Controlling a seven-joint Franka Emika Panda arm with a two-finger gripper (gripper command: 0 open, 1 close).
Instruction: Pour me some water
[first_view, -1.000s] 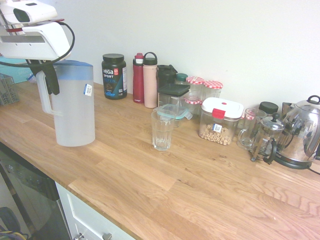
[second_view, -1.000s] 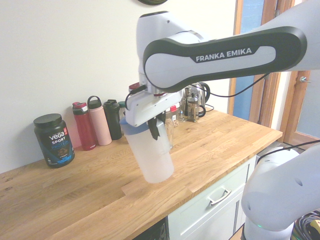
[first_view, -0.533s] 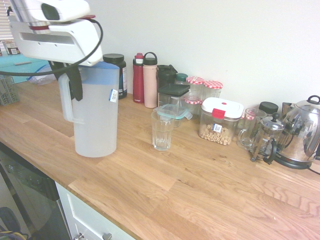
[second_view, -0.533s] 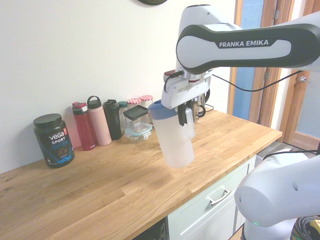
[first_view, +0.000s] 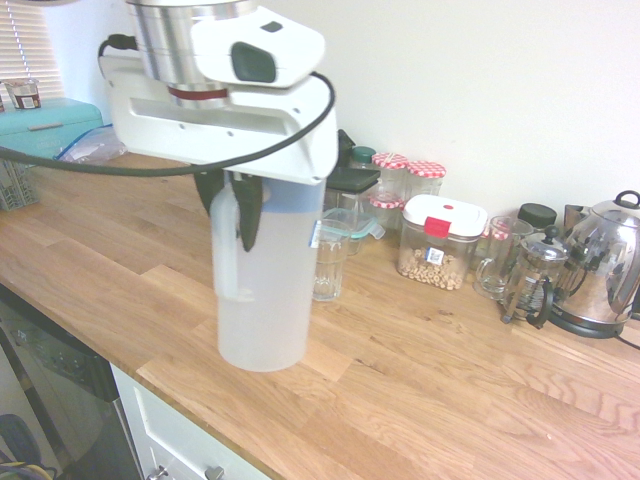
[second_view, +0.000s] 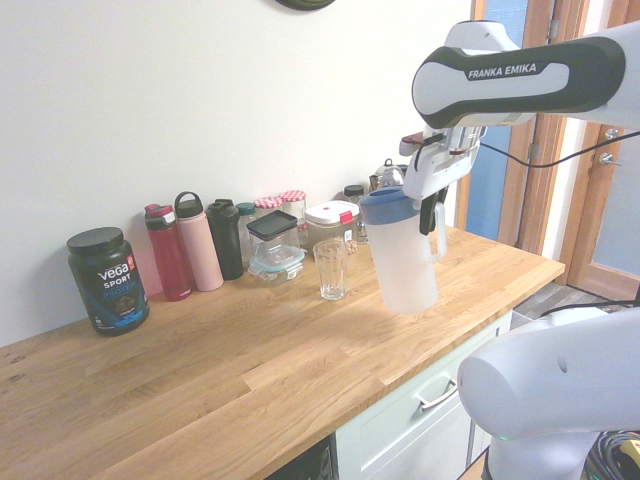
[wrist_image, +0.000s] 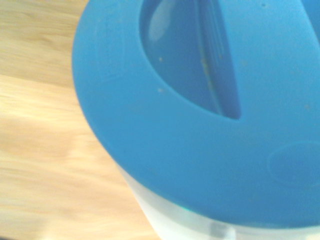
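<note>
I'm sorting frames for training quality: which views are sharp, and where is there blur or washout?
First exterior view: arm and jug slightly soft and pale, counter sharp. Second exterior view: crisp throughout, drinking glass clear. Wrist view: blue lid fills the frame, soft; wood beside it smeared.

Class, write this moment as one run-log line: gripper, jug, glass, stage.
gripper: shut on jug handle | jug: lifted off counter, near upright | glass: upright on counter, looks empty | stage: pouring not begun

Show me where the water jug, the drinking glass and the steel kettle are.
water jug (second_view: 405, 270), second exterior view, frosted wall below the blue lid
drinking glass (second_view: 330, 270), second exterior view, side wall
steel kettle (first_view: 606, 262), first exterior view, shiny body
</note>
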